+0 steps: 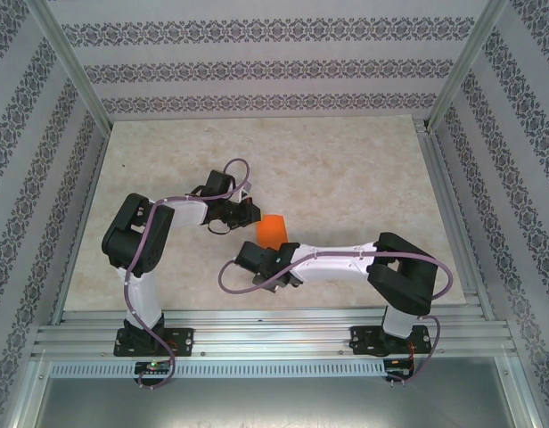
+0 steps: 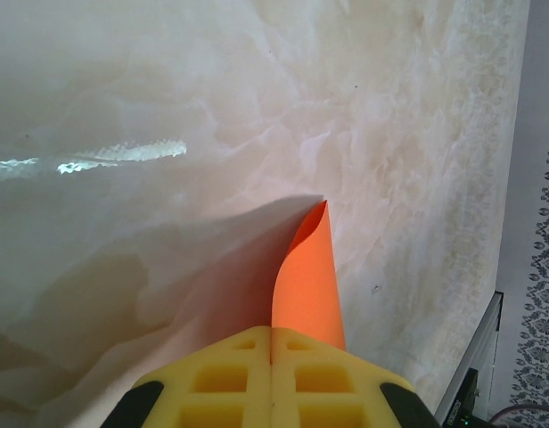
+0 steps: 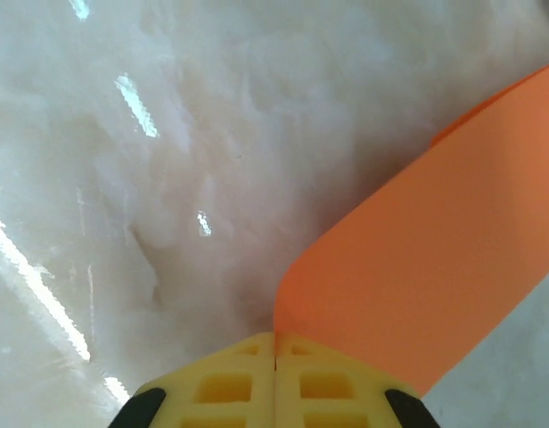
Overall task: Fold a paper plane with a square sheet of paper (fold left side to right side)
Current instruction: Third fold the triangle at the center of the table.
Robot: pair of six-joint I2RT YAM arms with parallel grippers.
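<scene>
Mid-frame, my left pincer (image 2: pixel 272 343) and right pincer (image 3: pixel 274 343) are each clamped together on the orange square sheet of paper (image 1: pixel 274 230), which curls above the marble counter (image 1: pixel 346 169).

There is one square sheet of paper (image 1: pixel 274 230) in the middle of the frame. There are two arms, the left arm (image 1: pixel 136 241) and the right arm (image 1: pixel 346 260). There are two grippers, the left gripper (image 2: pixel 271 334) and the right gripper (image 3: pixel 274 339). There is one table (image 1: pixel 346 169).

Left pincer (image 2: pixel 271 332), right pincer (image 3: pixel 274 339) both clamped; arms bent, wrists close.
</scene>
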